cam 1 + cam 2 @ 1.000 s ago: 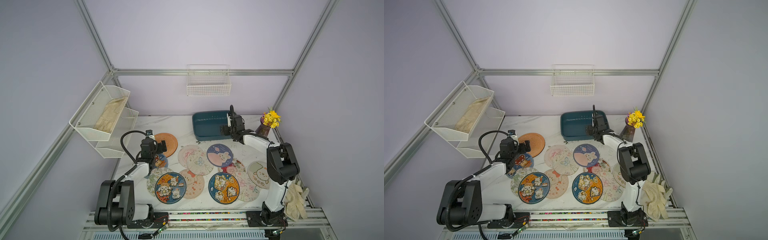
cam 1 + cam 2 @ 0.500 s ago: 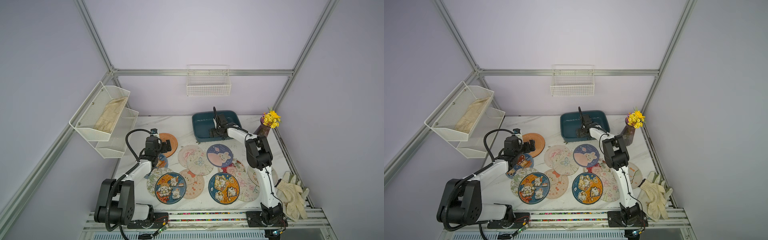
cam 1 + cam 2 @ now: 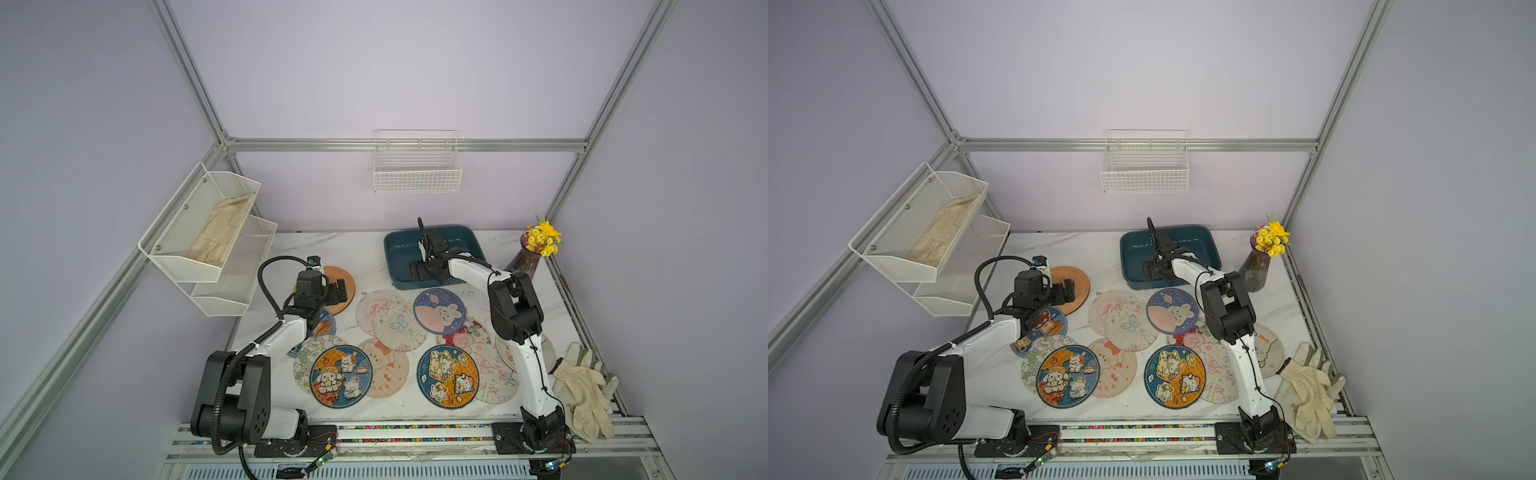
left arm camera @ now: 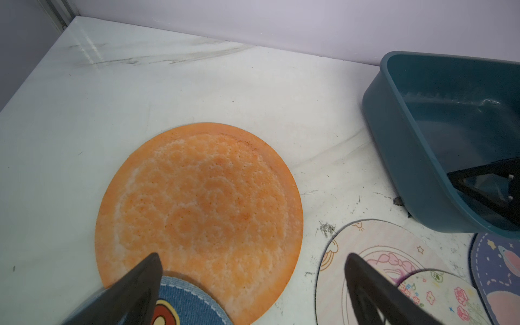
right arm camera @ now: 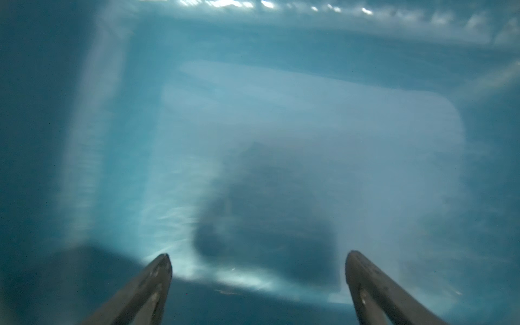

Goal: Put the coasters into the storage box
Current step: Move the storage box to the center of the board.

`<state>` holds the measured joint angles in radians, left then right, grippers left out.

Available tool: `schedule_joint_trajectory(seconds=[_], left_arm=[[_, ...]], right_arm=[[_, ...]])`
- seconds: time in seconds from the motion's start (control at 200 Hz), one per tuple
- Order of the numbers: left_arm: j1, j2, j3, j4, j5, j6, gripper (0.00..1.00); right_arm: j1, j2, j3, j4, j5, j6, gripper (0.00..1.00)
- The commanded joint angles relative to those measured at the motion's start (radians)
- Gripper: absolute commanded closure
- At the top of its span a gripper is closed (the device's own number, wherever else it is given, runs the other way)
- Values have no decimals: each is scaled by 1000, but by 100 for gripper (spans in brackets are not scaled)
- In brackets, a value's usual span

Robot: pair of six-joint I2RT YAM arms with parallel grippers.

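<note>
Your right gripper (image 5: 257,257) is inside the box (image 3: 395,262), fingers wide apart, holding nothing. Your left gripper (image 4: 253,260), left of the box, is also wide and empty, over the orange coaster (image 4: 199,202).

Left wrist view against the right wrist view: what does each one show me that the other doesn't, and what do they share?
Left wrist only: the orange coaster lies flat on the table, a blue-edged coaster overlaps its edge, a pale printed coaster sits beside it, and the storage box shows from outside. Right wrist only: the box's inside, close and blurred; no coaster visible on its floor. Shared: the storage box, plus open jaws holding nothing, on the left gripper and the right gripper alike.
</note>
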<state>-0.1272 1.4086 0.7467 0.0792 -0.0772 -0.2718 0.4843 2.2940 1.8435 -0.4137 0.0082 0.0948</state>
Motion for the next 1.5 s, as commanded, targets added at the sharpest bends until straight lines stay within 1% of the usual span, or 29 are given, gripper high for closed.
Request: schedule_joint_trajectory(seconds=[0.0, 0.09, 0.22, 0.39, 0.585, 0.95, 1.105, 1.32, 1.495], left_arm=[[-11, -5, 103, 6, 10, -13, 0], [-14, -5, 102, -3, 5, -15, 0], [-15, -6, 97, -11, 4, -17, 0], [-18, -14, 91, -19, 1, -30, 0], [-18, -26, 78, -25, -1, -39, 0], [-17, -51, 56, -42, -19, -41, 0], [-18, -52, 55, -50, -25, -40, 0], [-17, -53, 54, -59, -35, -41, 0], [-17, -54, 54, -71, -45, -40, 0]], right_arm=[[10, -80, 1, 49, -49, 82, 3], [16, -83, 14, 57, -102, 113, 3], [25, -57, 36, 53, -214, 160, 3], [61, -39, 32, 98, -296, 222, 3], [99, 10, 57, 132, -339, 267, 3], [127, 108, 115, 235, -404, 326, 3], [137, 164, 184, 257, -437, 338, 3], [153, 248, 312, 232, -477, 339, 3], [169, 291, 375, 220, -500, 351, 3]])
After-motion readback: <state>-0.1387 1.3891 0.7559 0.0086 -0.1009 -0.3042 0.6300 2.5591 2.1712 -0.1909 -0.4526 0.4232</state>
